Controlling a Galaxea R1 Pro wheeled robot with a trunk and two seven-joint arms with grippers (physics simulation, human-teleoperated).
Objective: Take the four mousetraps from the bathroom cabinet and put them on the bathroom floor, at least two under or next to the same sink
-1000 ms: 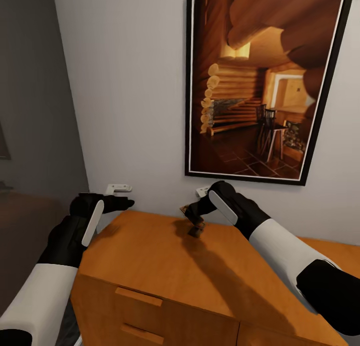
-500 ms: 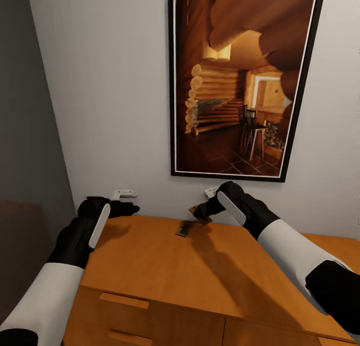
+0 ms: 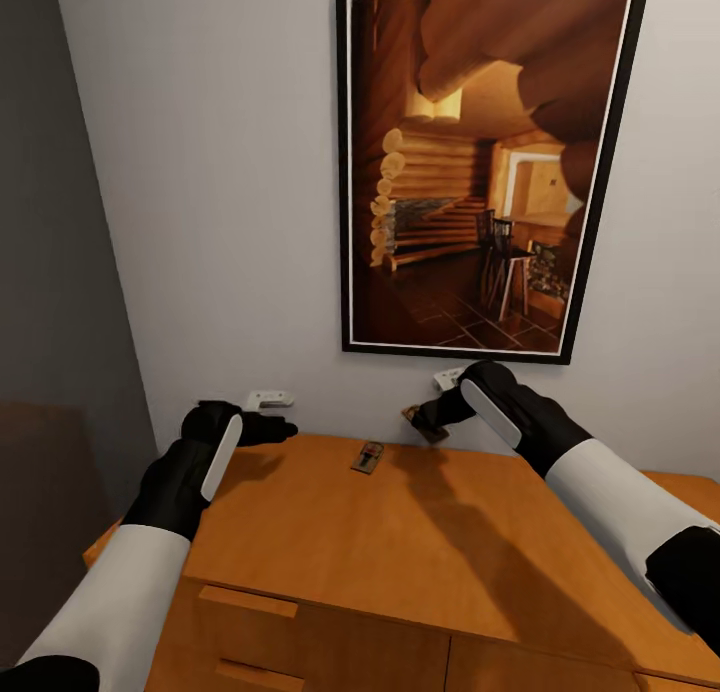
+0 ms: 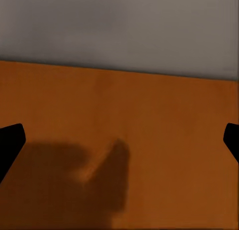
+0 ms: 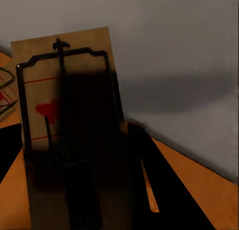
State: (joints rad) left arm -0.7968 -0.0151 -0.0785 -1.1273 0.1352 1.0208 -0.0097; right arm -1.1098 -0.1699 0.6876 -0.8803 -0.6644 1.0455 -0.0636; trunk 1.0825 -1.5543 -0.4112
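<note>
Orange-brown wood spreads across the lower part of the head view: the flat top of the cabinet [image 3: 420, 542], standing against a pale grey wall [image 3: 200, 172]. 2 tab handles show on its front, near the bottom edge. Above it hangs a large black-framed picture [image 3: 480, 162] of a log-cabin interior.

1 mousetrap [image 3: 367, 458] lies flat on the cabinet top near the wall, between the 2 arms and touching neither. A second mousetrap [image 3: 425, 422] is held above the cabinet top, tilted, pinched in the right tool [image 3: 432, 419], which reaches in from the right on a black and white arm. In the right wrist view this held mousetrap [image 5: 64, 110] stands close to the camera, its wooden board facing the lens, with a dark wire frame and a red mark on it. The right tool [image 5: 74, 190] grips its lower end, a dark finger [image 5: 144, 180] running alongside. A corner of the lying mousetrap [image 5: 6, 95] shows at the picture's edge.

The left tool [image 3: 275, 430] hovers over the cabinet's left rear corner, close to the wall, holding nothing. In the left wrist view its 2 dark fingertips [image 4: 10, 142] sit far apart at opposite edges, spread wide over bare wood [image 4: 149, 140] and its own shadow.
</note>
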